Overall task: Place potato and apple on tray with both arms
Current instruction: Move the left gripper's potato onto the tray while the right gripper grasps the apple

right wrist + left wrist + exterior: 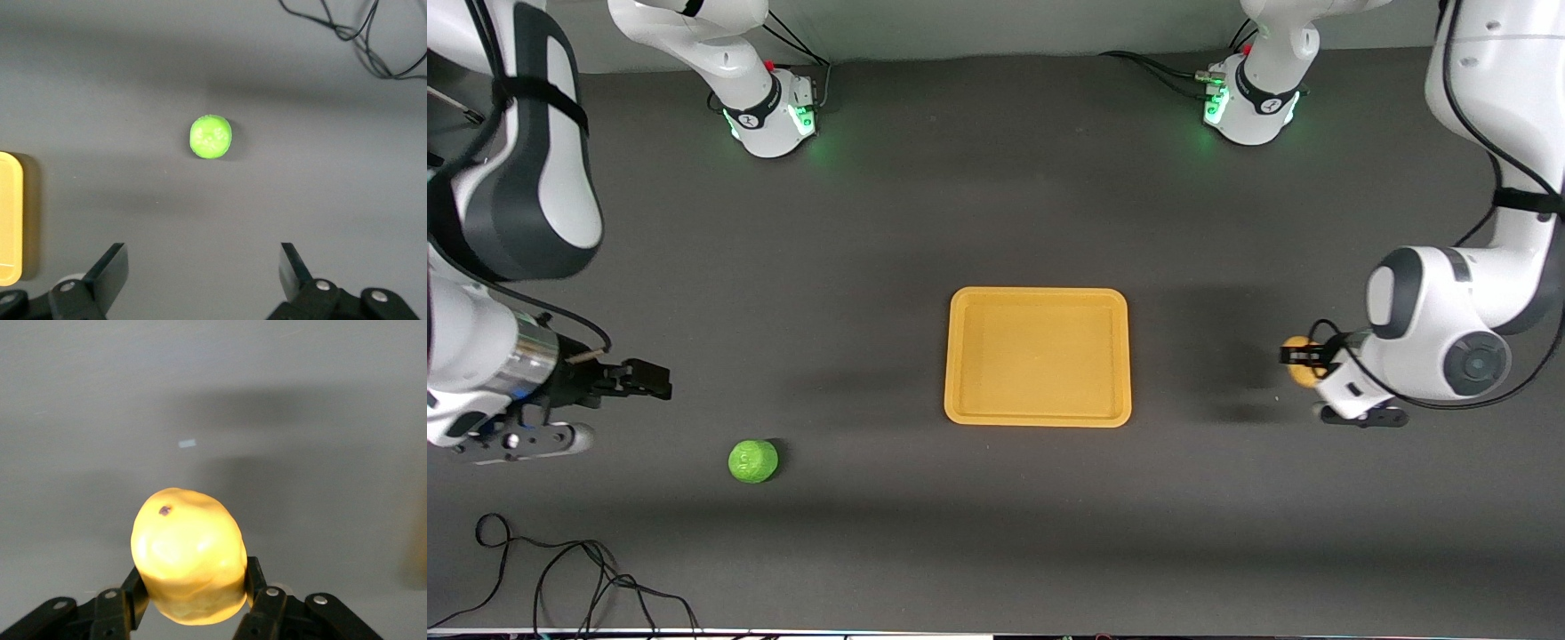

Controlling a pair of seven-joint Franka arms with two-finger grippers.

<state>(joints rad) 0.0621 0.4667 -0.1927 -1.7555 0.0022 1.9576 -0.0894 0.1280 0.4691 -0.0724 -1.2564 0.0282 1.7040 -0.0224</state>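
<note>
The yellow-orange tray lies flat in the middle of the table with nothing in it. My left gripper is shut on the potato and holds it over bare table off the tray's end toward the left arm. In the left wrist view the potato sits between the two fingers. The green apple rests on the table toward the right arm's end, nearer the front camera than the tray. My right gripper is open and empty, over the table short of the apple; its jaws stand wide apart.
A loose black cable lies near the front edge at the right arm's end and shows in the right wrist view. The tray's rim shows at that view's edge. The arm bases stand along the table's back edge.
</note>
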